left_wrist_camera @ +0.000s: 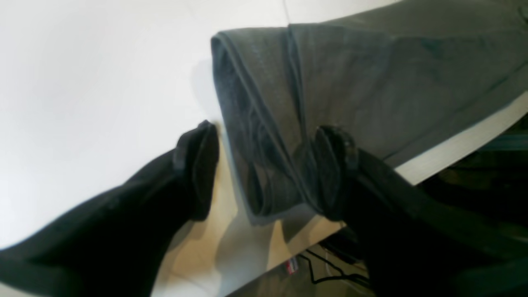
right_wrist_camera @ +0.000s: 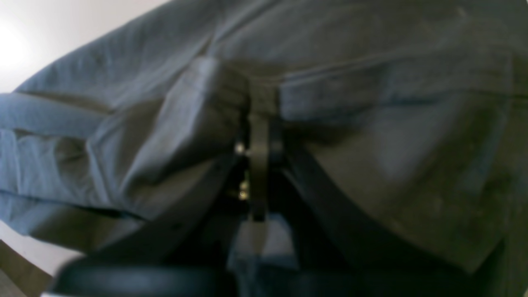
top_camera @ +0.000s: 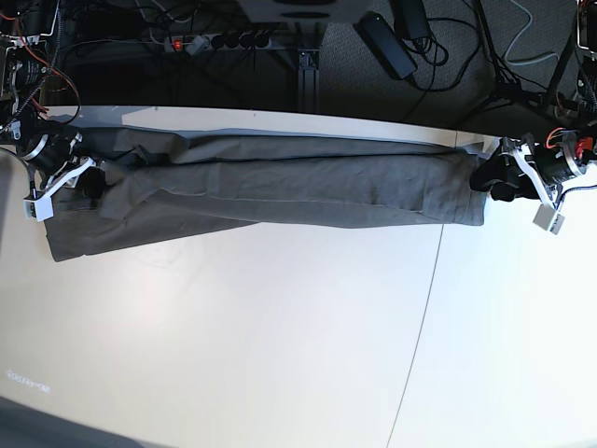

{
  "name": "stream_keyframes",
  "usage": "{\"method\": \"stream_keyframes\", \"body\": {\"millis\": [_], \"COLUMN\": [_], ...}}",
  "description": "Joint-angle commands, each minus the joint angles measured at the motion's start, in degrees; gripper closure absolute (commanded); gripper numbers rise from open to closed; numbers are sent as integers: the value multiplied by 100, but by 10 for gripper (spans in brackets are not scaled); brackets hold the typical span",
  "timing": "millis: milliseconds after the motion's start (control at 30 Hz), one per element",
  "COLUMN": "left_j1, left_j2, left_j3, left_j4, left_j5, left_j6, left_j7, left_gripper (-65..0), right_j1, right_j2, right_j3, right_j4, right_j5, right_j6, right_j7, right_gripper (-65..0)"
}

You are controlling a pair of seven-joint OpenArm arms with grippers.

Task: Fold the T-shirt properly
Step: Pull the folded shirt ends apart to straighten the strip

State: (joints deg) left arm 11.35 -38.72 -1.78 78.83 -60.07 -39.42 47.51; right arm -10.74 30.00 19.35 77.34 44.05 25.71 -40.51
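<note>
dark grey-olive cotton t-shirt (top_camera: 280,182) lies folded into a long narrow band across the far side of the white table (top_camera: 280,336), stretched between the two arms. left gripper (left_wrist_camera: 264,165), on the right of the base view, has its black fingers (left_wrist_camera: 198,165) spread wide at the band's end: one finger hangs over the bare table just beside the cloth, the other is above the layered, hemmed edge near the table's front rim, and nothing is pinched between them. right gripper (right_wrist_camera: 258,123) at the opposite end has its jaws pressed together on a bunched fold of the t-shirt, with fabric wrinkling around the tips. cables and a power strip (top_camera: 201,42) sit on the dark floor beyond the table.
</note>
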Motion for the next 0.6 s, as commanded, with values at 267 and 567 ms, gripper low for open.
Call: {"method": "stream_keyframes", "body": {"millis": [267,567], "left_j1": [-55,-59], "left_j2": [-109,369], "left_j3": [-37,-37], "left_j4": [7,7], "left_j5": [-511,-431], "left_j6": [-58,-58], "left_j7": [326,431], "left_gripper": [-409,-408], "right_j1": [9,9], "right_j2": [92,92], "right_j3": [0,0], "right_j4": [4,4], "right_j5": [52,52], "right_j6": [387,385], "right_j7": [-195,-195], "right_gripper": [0,0]}}
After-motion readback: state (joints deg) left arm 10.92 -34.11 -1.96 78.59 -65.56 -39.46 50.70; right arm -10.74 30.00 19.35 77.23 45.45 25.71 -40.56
